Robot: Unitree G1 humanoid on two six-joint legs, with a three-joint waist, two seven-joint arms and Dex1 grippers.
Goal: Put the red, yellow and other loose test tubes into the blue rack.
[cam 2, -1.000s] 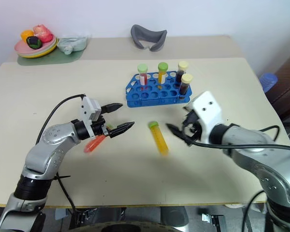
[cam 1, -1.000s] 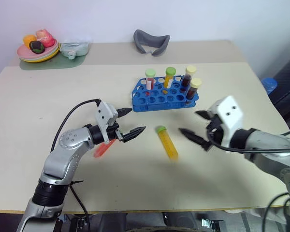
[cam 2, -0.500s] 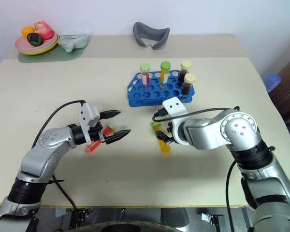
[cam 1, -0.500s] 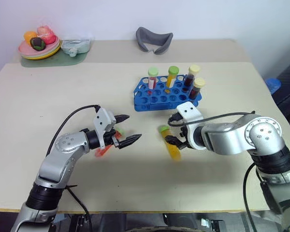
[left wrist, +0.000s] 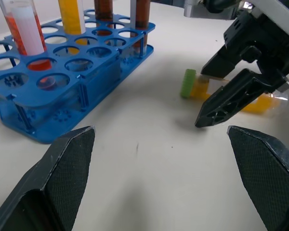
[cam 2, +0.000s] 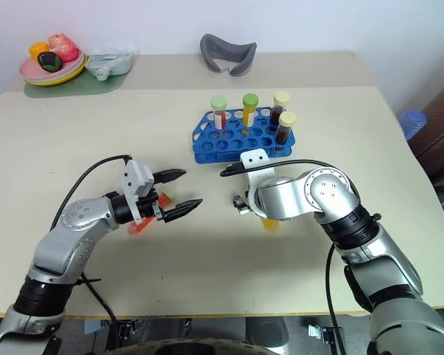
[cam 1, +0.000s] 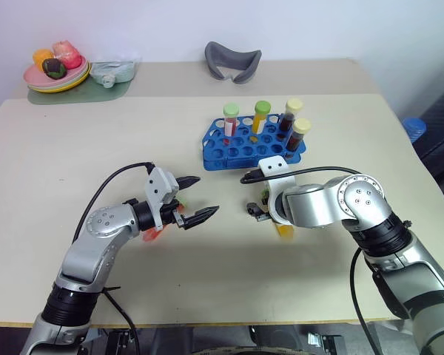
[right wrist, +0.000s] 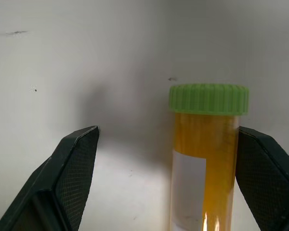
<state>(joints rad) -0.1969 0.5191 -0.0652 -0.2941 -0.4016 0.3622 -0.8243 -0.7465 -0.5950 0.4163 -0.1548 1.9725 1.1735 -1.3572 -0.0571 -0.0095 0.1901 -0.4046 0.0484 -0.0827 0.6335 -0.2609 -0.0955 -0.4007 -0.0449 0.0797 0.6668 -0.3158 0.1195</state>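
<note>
The blue rack stands mid-table with several capped tubes upright in it. A yellow test tube with a green cap lies on the table in front of the rack. My right gripper points down over it, open, one finger on each side of the tube, not closed on it. The red tube lies on the table to the left, mostly hidden behind my left gripper. That gripper is open, holds nothing, and points level towards the yellow tube.
At the back left stands a plate with toy fruit, with a pale green item beside it. A grey curved object lies at the back middle. A blue object sits off the table's right edge.
My right gripper swung in from the right, turned downward and came to straddle the yellow tube. The left gripper has stayed where it was, open.
</note>
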